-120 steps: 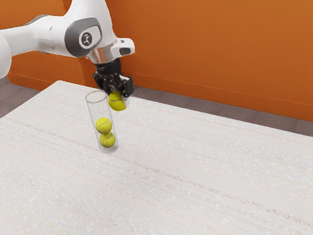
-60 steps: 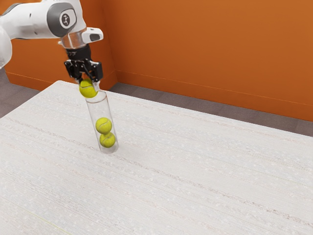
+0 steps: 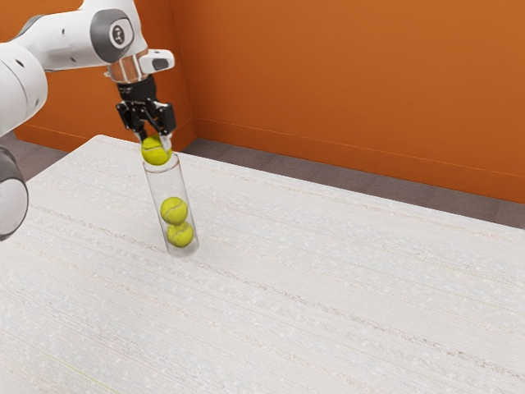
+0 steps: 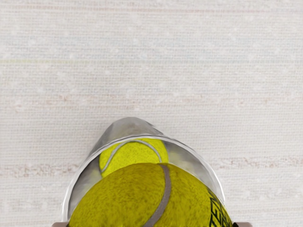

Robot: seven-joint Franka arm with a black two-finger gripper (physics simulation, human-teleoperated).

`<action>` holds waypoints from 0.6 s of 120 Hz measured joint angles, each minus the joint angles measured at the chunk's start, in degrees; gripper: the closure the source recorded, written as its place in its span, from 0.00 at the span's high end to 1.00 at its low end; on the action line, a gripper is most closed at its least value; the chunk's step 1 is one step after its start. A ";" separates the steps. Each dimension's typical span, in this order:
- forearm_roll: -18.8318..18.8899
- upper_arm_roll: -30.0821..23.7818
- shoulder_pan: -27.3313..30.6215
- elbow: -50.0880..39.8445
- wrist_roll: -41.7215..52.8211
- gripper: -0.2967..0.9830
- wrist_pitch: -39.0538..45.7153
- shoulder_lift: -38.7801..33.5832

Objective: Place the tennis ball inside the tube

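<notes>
In the exterior view my gripper (image 3: pixel 155 139) is shut on a tennis ball (image 3: pixel 156 151), which sits at the mouth of the clear tube (image 3: pixel 170 185). The tube stands upright on the table, with one ball (image 3: pixel 174 211) resting on another ball (image 3: pixel 180 235) inside it. In the wrist view the held ball (image 4: pixel 147 198) covers much of the tube's round opening, and part of the rim (image 4: pixel 208 168) curves around it. A ball inside the tube (image 4: pixel 128 153) shows past its edge. Whether the held ball touches the rim I cannot tell.
The pale table (image 3: pixel 328 279) extends toward the exterior view's right and front. Behind its far edge stands an orange wall (image 3: pixel 353 90).
From beyond the tube, my gripper carried the ball toward the exterior view's left, past the mouth, then slightly back right to it. The tube and the balls inside stayed put.
</notes>
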 joint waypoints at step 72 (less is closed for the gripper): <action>8.90 -2.69 -4.62 -24.14 2.94 0.75 -0.18 -27.63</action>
